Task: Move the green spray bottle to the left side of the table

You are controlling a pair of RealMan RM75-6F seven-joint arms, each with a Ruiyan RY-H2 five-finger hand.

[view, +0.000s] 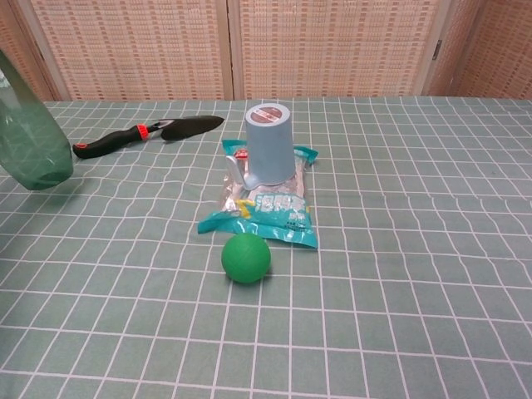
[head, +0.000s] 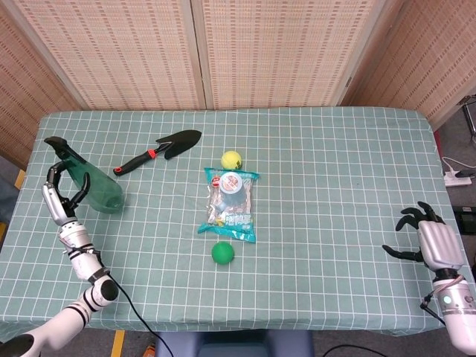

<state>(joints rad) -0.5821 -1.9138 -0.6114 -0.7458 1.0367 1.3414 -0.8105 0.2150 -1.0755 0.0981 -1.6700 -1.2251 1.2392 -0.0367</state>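
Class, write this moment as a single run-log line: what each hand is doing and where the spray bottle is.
left hand: grips green spray bottle | bottle: tilted, base low at table's left side | right hand: empty, fingers spread, far right edge

Bottle [view: 32,145]: top cut off by chest view's left edge. My left hand [head: 59,195]: grip on bottle clear in head view. Yellow ball [head: 231,159]: hidden behind cup [view: 268,152] in chest view.

black trowel [head: 165,145], yellow ball [head: 231,159], snack bag [head: 230,210], blue cup [view: 268,143], green ball [head: 222,253]
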